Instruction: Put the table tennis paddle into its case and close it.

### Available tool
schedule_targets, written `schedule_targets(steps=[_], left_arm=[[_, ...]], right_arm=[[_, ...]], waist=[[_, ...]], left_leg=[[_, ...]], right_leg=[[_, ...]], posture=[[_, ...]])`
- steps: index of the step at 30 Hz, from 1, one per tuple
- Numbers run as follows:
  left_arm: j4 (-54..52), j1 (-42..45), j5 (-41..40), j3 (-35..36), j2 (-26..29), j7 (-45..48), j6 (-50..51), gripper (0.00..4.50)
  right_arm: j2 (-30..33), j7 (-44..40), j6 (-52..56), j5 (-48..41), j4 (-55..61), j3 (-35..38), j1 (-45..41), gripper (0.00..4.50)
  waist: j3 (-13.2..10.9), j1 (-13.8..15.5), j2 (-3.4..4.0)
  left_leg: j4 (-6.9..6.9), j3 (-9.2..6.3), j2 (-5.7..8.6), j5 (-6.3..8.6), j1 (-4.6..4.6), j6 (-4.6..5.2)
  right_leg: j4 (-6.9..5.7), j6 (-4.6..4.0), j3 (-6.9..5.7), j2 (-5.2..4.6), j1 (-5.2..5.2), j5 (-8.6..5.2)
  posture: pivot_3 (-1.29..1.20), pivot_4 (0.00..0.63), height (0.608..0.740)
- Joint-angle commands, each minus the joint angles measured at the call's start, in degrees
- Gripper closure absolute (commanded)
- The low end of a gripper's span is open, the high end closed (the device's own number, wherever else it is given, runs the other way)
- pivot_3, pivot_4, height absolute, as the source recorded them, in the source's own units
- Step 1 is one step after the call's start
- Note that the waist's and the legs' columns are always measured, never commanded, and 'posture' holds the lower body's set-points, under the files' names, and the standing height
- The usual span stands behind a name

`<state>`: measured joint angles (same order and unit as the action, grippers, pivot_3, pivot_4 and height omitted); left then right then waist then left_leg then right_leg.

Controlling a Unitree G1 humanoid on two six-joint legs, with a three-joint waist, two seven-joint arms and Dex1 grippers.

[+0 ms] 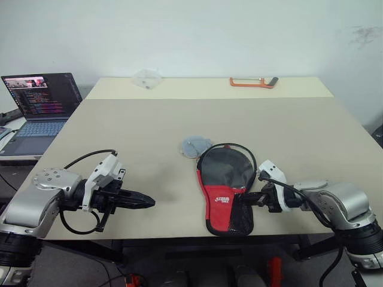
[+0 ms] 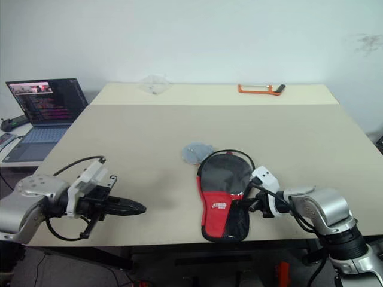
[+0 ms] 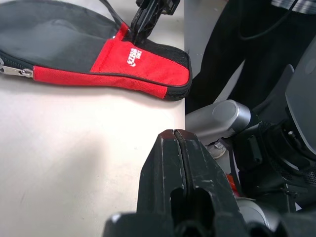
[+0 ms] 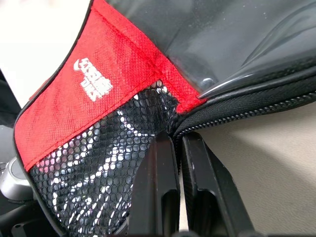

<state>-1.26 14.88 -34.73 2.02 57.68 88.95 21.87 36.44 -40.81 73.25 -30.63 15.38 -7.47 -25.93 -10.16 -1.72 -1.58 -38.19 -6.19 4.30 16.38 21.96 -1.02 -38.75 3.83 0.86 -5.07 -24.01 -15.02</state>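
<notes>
I read this as the closing step: the case point(image 1: 226, 190) lies flat near the front edge of the table point(image 1: 149, 125), just right of centre, and its rounded bulge suggests the table tennis paddle is already inside, though I cannot see the paddle itself. The pouch is paddle-shaped: glossy, see-through dark plastic over the round end, a red woven band with a white logo, then a glossy black mesh panel at the narrow end, with a toothed zip running round the rim. My right gripper point(image 1: 246, 199) sits at the case's right edge by the mesh, its fingers pressed together against the zip line; whether they pinch the seam or a pull I cannot tell. My left gripper point(image 1: 136, 201) hovers over bare tabletop well left of the case, pressed together and empty. A metal zip pull point(image 3: 11, 71) shows on the case's left rim. I judge the next move needs that pull caught and drawn along the rim while the other gripper pins the fabric.
</notes>
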Motion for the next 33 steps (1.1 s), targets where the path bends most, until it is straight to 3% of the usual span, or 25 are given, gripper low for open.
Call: schedule_targets(steps=[1,3,4,7,10,16,21,24,27,30,33], left_arm=[[0.4,-0.4,0.1,0.9,-0.2,2.8,-1.8,4.5],[0.4,-0.4,0.0,1.0,-0.4,2.3,-1.6,4.5],[0.4,-0.3,0.0,1.0,-0.4,1.9,-1.1,4.5],[-0.5,0.2,-0.5,1.0,-0.6,0.1,0.7,4.5],[-1.8,0.4,-1.0,1.2,-1.3,-1.8,2.5,4.5],[-5.9,2.7,-1.9,1.2,-2.8,-6.5,7.5,4.5],[-4.5,6.5,-0.8,0.5,-4.1,-11.6,12.1,4.5],[0.5,12.8,2.3,-0.7,-7.3,-18.7,14.9,4.5],[3.4,15.7,5.0,-0.6,-9.9,-22.4,13.1,4.5],[8.4,18.7,9.5,-0.7,-12.5,-26.9,8.4,3.84],[12.0,20.8,12.3,-1.2,-13.7,-28.3,5.8,2.82]], right_arm=[[-0.6,3.3,0.8,0.3,0.6,3.6,-0.5,4.48],[-0.8,4.6,2.8,-0.6,3.1,6.3,0.5,4.48],[-0.7,5.2,4.2,-1.2,4.8,8.2,1.2,3.96],[1.0,5.7,6.9,-2.8,9.5,12.6,3.5,3.23],[3.3,6.0,8.2,-3.9,13.0,15.3,4.9,2.18],[6.9,2.6,4.1,-7.0,17.4,15.4,3.8,0.05],[0.1,2.1,-4.5,-8.8,15.6,13.4,-2.9,0.01],[-9.6,6.5,-14.5,-0.5,4.8,3.3,-7.3,0.01],[-12.7,7.4,-21.4,5.5,-1.5,-2.2,-7.6,0.01],[-15.8,10.1,-26.9,10.7,-7.0,-6.2,-6.4,0.0],[-17.4,11.5,-28.6,13.2,-8.3,-7.8,-4.7,0.0]], waist=[[0.0,0.0,0.0],[0.0,0.0,0.0],[0.0,0.0,0.0],[0.0,0.2,0.0],[0.0,0.2,0.0],[0.0,-0.1,0.0],[0.0,-0.3,-0.01],[0.0,-0.3,-0.08],[0.0,-0.1,-0.07],[0.0,0.0,-0.09],[0.0,-0.1,-0.09]], left_leg=[[0.0,0.0,0.0,0.0,0.0,0.0],[0.0,0.0,-0.01,0.0,0.0,0.0],[0.0,0.0,0.0,0.0,0.0,0.0],[0.01,-0.04,0.0,0.0,0.04,0.0],[0.05,-0.02,0.0,0.0,0.04,0.01],[0.09,0.01,-0.03,0.0,0.01,0.01],[0.08,0.04,-0.05,0.0,-0.05,0.01],[0.05,0.03,-0.04,-0.01,-0.18,0.0],[0.05,0.01,-0.01,-0.02,-0.24,-0.02],[0.0,0.03,0.04,-0.15,0.02,-0.25],[0.02,0.03,0.03,-0.15,0.19,-0.27]], right_leg=[[0.0,0.0,0.0,0.0,0.0,0.0],[-0.01,0.0,0.0,0.0,0.0,0.0],[-0.01,0.0,0.01,0.0,0.0,0.0],[0.02,0.0,-0.03,0.0,0.0,0.0],[0.06,0.0,-0.03,0.0,-0.01,0.0],[0.06,0.0,-0.02,0.01,0.0,0.0],[-0.01,0.01,0.0,0.03,0.02,0.0],[-0.04,0.01,-0.03,0.07,0.14,0.0],[-0.03,0.0,-0.03,0.07,0.2,0.0],[0.02,0.01,-0.01,0.01,-0.05,0.0],[0.11,0.01,-0.01,0.01,-0.22,0.0]], posture=[[0.0,0.15,0.74],[0.0,0.15,0.74],[0.0,0.15,0.74],[0.0,0.15,0.74],[0.0,0.15,0.74],[0.0,0.15,0.74],[0.0,0.15,0.74],[0.0,0.15,0.74],[0.0,0.15,0.74],[0.0,0.15,0.74],[0.0,0.15,0.74]])
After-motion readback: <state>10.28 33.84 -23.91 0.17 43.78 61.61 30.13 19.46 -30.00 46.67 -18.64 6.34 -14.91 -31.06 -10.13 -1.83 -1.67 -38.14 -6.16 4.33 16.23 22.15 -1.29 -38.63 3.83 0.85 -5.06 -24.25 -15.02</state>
